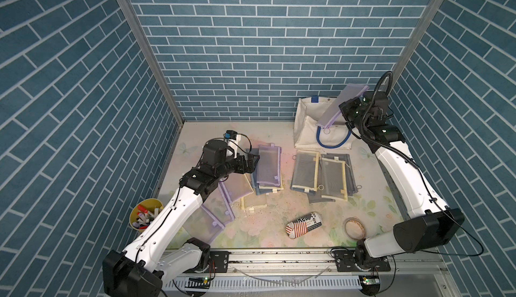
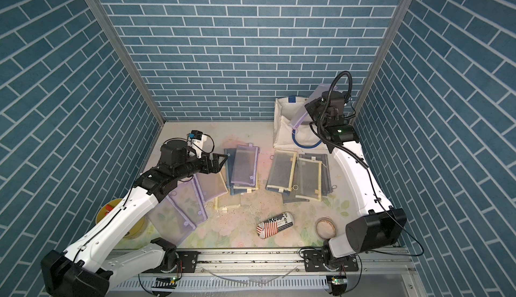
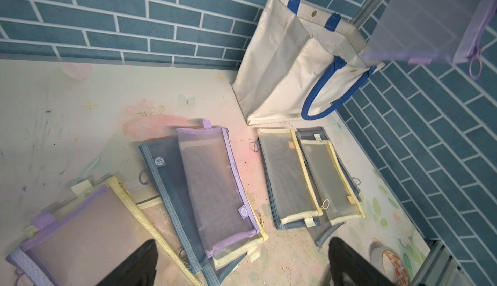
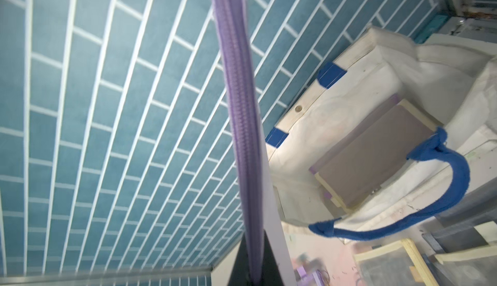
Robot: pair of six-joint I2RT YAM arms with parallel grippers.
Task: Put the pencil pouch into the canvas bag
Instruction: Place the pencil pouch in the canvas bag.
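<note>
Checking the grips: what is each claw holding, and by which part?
Right claw pinches the purple pouch by its zipper edge; left claw is open, holding nothing.

We see the pouch (image 4: 242, 126) run off the wrist view's top edge, while the left arm (image 2: 120, 214) hides part of the cup (image 2: 100, 217).

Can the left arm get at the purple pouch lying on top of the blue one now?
Probably yes. The left claw is open and hangs right beside the purple pouch, which lies topmost on its pile, nothing covering it. The right claw is away at the canvas bag.
</note>
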